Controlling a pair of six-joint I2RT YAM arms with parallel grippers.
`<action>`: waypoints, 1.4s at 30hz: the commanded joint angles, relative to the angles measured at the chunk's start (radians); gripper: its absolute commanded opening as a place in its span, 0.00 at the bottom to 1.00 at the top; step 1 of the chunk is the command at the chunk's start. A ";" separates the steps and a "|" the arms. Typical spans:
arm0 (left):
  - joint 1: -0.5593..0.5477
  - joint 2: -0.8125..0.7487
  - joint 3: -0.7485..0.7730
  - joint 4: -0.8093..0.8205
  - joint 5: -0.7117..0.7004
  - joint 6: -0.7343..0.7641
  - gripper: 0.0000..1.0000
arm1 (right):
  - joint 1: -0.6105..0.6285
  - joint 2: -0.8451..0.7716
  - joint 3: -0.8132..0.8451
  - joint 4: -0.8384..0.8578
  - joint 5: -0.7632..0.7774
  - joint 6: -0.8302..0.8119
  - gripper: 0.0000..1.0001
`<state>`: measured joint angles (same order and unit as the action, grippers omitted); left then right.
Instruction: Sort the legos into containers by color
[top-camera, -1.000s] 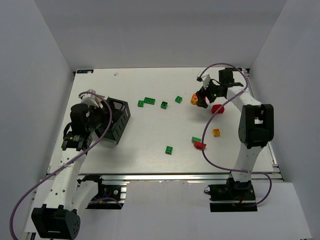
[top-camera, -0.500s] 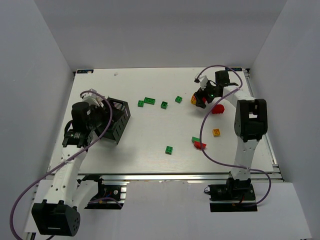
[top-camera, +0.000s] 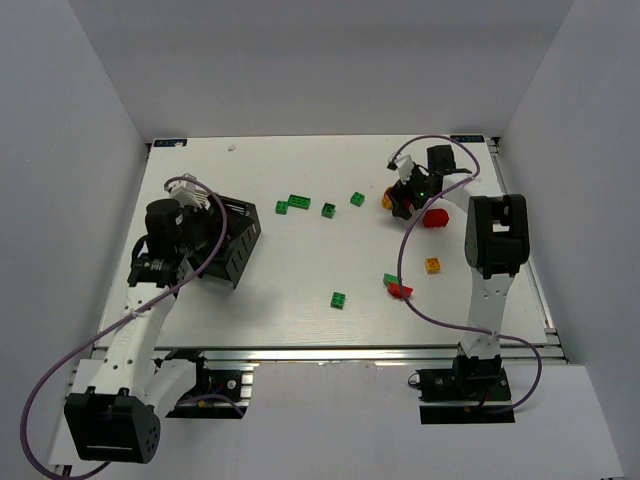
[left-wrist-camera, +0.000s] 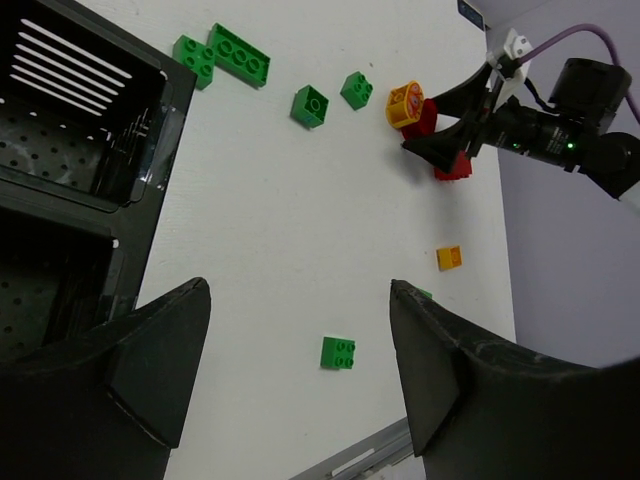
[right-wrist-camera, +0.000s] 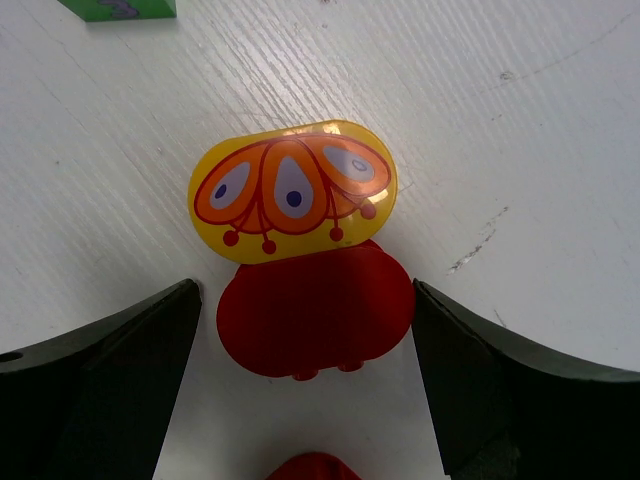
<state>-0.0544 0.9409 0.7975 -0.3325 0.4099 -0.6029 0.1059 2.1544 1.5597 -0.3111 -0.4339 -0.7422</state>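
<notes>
Bin (top-camera: 238, 255) left — bricks (top-camera: 299, 202) scattered right.

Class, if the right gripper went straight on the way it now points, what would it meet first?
Probably the red piece, which lies between the open jaws of the right gripper, with the yellow piece just beyond it. Depth is hard to judge.

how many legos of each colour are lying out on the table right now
green legos: 6
red legos: 3
yellow-orange legos: 2
total: 11
</notes>
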 joint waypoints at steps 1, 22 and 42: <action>-0.002 0.009 0.017 0.070 0.055 -0.034 0.82 | -0.005 0.008 0.026 0.026 0.006 -0.020 0.89; -0.305 0.240 0.000 0.394 0.013 -0.152 0.88 | -0.003 -0.310 -0.200 -0.066 -0.343 -0.178 0.12; -0.427 0.345 -0.040 0.694 0.176 -0.271 0.88 | 0.305 -0.904 -0.632 0.056 -0.373 0.141 0.00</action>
<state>-0.4721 1.3266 0.7811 0.3050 0.5415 -0.8486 0.4072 1.2861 0.9310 -0.3088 -0.8104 -0.6479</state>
